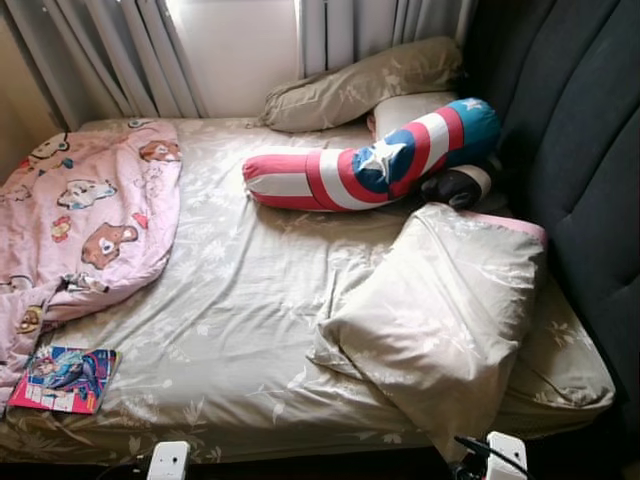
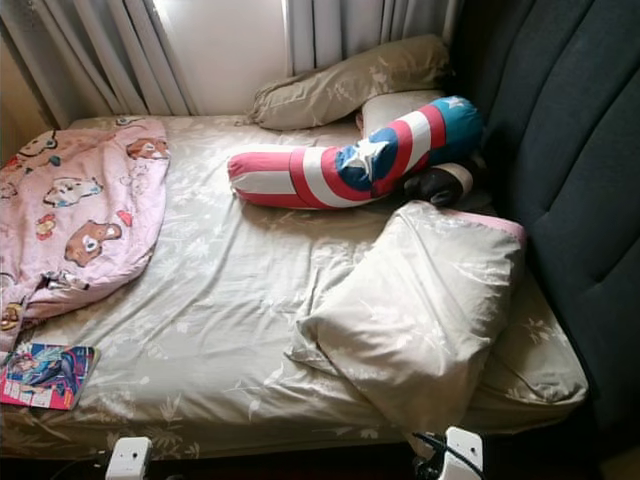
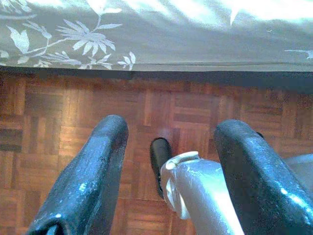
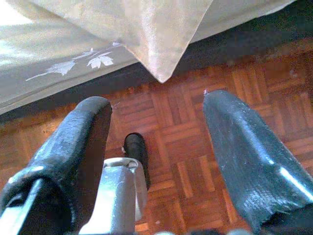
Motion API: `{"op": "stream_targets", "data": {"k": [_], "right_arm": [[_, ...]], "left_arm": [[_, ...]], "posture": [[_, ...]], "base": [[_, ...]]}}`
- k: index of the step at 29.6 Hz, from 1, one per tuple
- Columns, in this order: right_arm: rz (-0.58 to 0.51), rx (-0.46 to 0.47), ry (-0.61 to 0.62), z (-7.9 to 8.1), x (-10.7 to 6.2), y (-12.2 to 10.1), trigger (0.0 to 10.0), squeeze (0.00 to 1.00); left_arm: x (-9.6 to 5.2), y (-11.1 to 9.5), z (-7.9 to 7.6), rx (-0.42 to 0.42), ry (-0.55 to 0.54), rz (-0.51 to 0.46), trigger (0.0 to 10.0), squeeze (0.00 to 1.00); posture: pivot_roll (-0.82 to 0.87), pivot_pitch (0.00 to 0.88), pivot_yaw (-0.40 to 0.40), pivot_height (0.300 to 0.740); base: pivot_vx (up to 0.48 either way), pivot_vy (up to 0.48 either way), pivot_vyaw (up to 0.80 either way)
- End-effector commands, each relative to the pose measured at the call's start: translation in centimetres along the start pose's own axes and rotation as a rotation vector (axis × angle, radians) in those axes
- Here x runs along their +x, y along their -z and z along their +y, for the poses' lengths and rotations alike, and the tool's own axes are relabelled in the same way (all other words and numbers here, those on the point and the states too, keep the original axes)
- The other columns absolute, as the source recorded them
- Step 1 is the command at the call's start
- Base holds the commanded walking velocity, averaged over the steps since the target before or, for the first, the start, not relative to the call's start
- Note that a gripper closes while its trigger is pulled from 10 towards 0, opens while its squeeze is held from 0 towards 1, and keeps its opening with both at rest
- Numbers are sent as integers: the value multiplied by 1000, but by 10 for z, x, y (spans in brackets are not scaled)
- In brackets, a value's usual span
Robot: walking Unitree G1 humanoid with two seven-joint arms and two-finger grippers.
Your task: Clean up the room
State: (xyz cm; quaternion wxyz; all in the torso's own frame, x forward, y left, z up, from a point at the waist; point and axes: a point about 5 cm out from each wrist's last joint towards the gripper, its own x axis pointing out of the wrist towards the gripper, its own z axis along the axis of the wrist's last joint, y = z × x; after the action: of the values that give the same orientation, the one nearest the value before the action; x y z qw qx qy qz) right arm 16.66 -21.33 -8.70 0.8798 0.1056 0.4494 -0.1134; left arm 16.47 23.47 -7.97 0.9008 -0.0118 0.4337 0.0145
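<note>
Tidying looks barely begun: the bed (image 1: 250, 330) holds a bunched blanket (image 1: 85, 215) far left, a book (image 1: 65, 380) near left and a skewed pillow (image 1: 440, 315) near right, while left gripper (image 3: 166, 161) and right gripper (image 4: 156, 147) hang over the floor (image 3: 195, 107), fingers apart.

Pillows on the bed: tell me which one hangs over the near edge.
The big beige pillow by the headboard; its corner droops past the mattress edge. The striped star bolster and the far beige pillow lie wholly on the bed.

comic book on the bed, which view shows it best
The left eye view: the comic book lies whole on the near left corner of the bed, beside the pink blanket. In the right eye view the frame's left edge cuts it. The wrist views look down at the wooden floor and the bed's edge.
</note>
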Motion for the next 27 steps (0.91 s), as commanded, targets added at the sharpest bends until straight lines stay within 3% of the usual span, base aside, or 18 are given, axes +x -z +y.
{"op": "stream_targets", "data": {"k": [1,12,16,27], "right_arm": [[-12,2,-1,1,0,-2,10000,0],[-27,22,-2,4,1,-4,10000,0],[-26,28,-4,5,1,-4,10000,0],[-43,21,-9,5,3,-14,10000,0]], "left_arm": [[-2,4,3,13,-4,16,10000,0],[-1,1,4,10,-9,6,10000,0],[-1,0,4,11,-12,4,10000,0],[2,-8,0,4,4,-19,10000,0]], "posture": [[46,0,22,740],[49,0,24,740],[45,0,25,740],[33,0,13,740]], "base": [[0,-259,0],[0,0,0],[0,-464,0],[0,-77,-698]]}}
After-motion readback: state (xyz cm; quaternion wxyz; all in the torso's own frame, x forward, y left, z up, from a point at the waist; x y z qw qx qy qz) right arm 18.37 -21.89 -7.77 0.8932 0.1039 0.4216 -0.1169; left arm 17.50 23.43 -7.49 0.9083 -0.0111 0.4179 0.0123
